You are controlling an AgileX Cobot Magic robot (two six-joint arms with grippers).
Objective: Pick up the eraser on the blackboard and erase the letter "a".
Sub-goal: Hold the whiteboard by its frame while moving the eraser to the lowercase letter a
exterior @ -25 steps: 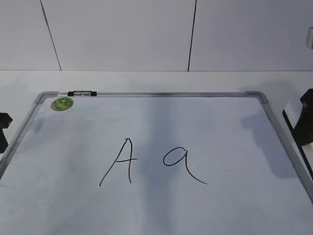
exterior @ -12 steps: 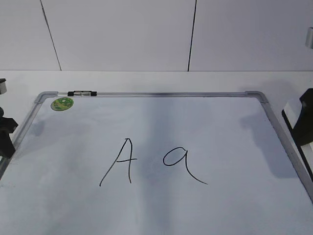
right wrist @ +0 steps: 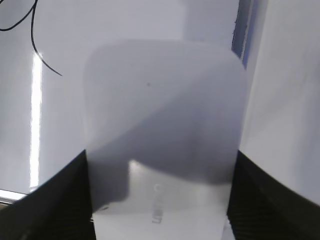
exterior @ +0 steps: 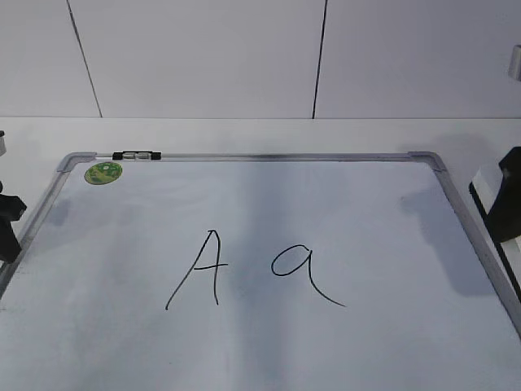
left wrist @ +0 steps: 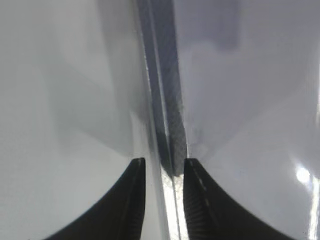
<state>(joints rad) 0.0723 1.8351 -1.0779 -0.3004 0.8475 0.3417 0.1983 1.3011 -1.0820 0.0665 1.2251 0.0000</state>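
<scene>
Fingers on your right arm hold the eraser off the blackboard's right edge; left fingers straddle the frame narrowly. Lower it flat onto the letter "a", avoiding the capital "A".

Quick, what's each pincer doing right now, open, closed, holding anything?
Left pincer: slightly open, straddling the board's frame, not clamped.
Right pincer: shut on the eraser.

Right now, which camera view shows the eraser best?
The right wrist view: the eraser fills the frame, flat white top up, between the right tool's fingers. The exterior view shows only its end at the right edge. The left wrist view shows none of it.
</scene>
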